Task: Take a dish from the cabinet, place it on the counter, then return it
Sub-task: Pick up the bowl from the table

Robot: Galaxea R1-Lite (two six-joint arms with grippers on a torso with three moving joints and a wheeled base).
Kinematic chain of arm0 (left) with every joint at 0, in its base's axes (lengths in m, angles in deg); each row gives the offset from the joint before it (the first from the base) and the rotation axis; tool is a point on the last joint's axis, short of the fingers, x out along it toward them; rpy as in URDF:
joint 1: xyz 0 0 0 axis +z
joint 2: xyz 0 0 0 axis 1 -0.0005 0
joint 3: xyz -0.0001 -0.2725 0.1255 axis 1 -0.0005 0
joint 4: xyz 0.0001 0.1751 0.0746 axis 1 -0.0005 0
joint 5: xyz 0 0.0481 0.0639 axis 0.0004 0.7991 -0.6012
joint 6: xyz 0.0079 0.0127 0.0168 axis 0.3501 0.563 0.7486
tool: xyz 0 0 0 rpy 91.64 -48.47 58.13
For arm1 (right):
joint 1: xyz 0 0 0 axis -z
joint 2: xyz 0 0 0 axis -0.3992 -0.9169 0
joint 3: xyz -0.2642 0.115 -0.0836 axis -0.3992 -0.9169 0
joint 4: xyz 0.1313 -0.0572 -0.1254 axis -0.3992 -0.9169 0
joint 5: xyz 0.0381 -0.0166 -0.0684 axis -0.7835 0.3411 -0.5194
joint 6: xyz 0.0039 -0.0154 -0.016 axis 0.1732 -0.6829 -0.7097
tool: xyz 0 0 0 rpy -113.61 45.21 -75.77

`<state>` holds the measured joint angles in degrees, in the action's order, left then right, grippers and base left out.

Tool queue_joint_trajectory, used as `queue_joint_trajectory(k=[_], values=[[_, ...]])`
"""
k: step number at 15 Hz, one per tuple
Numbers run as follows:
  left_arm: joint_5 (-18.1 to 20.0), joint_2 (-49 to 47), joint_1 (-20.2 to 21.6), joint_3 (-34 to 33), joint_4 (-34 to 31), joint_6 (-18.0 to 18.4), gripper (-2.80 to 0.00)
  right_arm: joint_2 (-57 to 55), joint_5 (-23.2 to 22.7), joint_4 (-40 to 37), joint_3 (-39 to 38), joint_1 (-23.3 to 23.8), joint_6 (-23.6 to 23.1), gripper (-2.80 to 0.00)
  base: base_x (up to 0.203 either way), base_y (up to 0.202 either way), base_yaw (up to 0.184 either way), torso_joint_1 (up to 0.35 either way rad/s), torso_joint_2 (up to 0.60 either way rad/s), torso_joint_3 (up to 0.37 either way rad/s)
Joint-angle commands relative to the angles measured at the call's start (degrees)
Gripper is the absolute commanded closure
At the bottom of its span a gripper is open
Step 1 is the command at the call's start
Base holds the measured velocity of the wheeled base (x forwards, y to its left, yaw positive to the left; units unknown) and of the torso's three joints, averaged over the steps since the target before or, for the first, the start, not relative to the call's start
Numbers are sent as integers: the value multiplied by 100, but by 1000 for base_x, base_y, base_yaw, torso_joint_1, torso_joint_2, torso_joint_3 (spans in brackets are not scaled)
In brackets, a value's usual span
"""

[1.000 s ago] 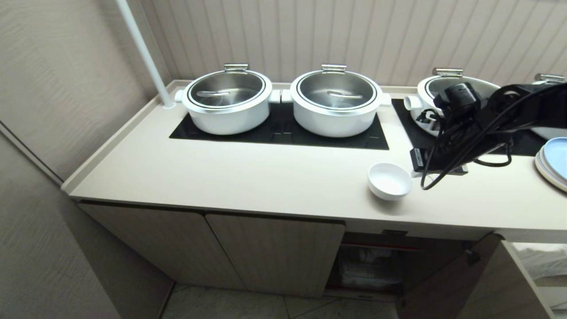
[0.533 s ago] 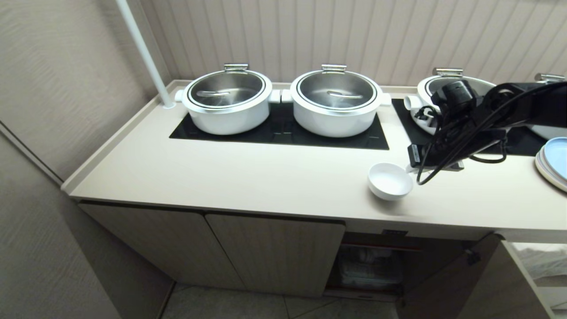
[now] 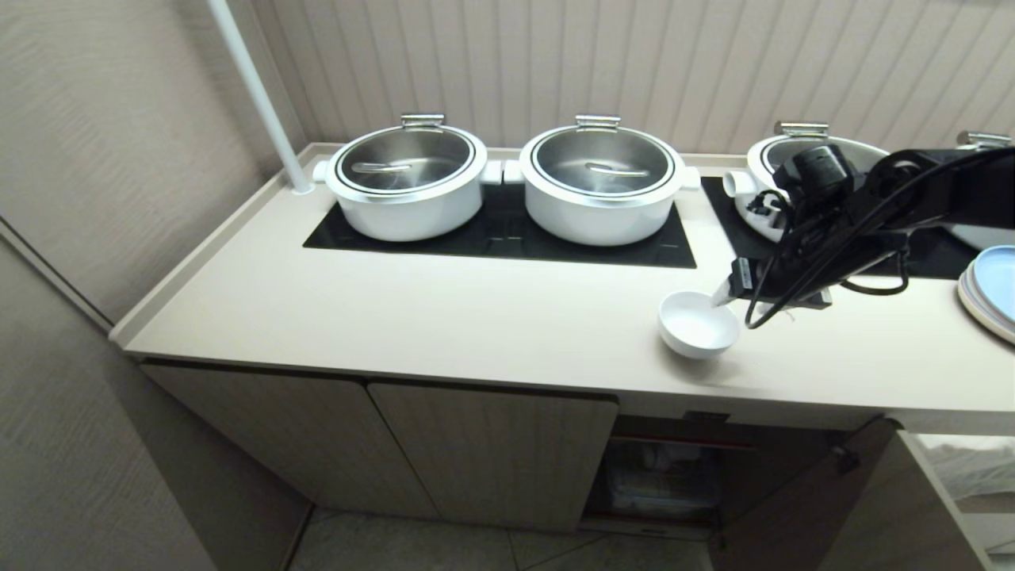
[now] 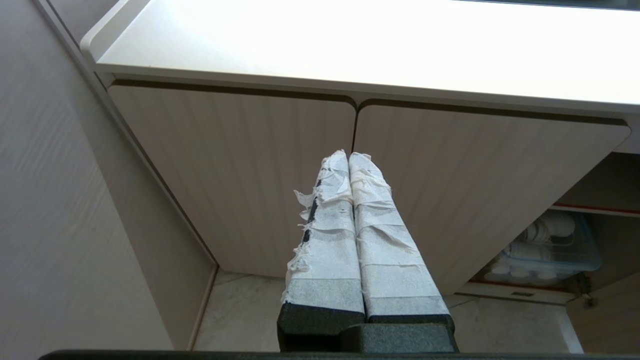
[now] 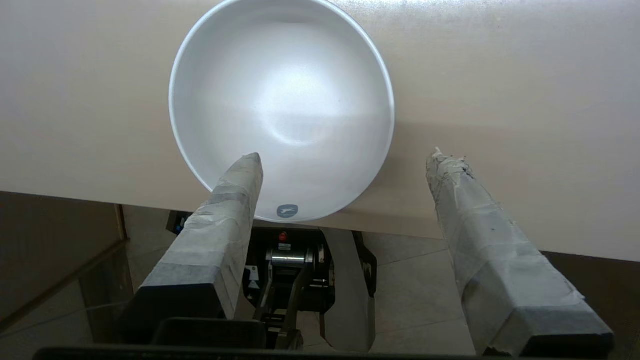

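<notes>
Look at the counter point(image 3: 492, 317): the bowl point(image 3: 697, 323) sits on it, right side up, near the front edge. It is empty and white. Nothing is holding it.

Your right gripper point(image 5: 345, 160) hangs just over the bowl. Its jaws are spread wide. One taped finger point(image 5: 235, 185) reaches over the bowl's rim and sits above the inside of it. The other finger point(image 5: 465, 195) is outside the bowl, over the bare counter. From the head view you can see the right arm point(image 3: 872, 214) coming in from the right side, with black cables looping down beside the bowl.

Your left gripper point(image 4: 350, 165) is parked low, in front of the closed cabinet doors point(image 4: 350, 180). Its two taped fingers are pressed together with nothing between them.

Below the bowl, one part of the cabinet point(image 3: 492, 452) stands open. A clear box point(image 4: 550, 250) with white dishes sits inside on the shelf.

Behind the bowl, two big white pots point(image 3: 507, 186) with shiny lids stand on a black glass panel point(image 3: 507, 238). A third pot point(image 3: 761, 178) is partly hidden by the arm. A stack of plates point(image 3: 991, 289) lies at the far right edge
</notes>
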<state>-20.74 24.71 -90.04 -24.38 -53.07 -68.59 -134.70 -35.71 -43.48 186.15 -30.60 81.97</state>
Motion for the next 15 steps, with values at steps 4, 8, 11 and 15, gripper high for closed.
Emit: queue_joint_trajectory(k=[4,8,11,15], values=[[0,2,-1,1,2,-4,0,-12,7,18,7,22,-4,-280,0,0,0,0,0,0],[0,2,-1,1,2,-4,0,-118,11,16,-2,38,-7,-280,0,0,0,0,0,0],[0,2,-1,-7,2,-4,0,-195,10,18,-11,56,-14,-280,0,0,0,0,0,0],[0,2,-1,1,2,-4,0,-309,3,35,-10,83,-14,-280,0,0,0,0,0,0]])
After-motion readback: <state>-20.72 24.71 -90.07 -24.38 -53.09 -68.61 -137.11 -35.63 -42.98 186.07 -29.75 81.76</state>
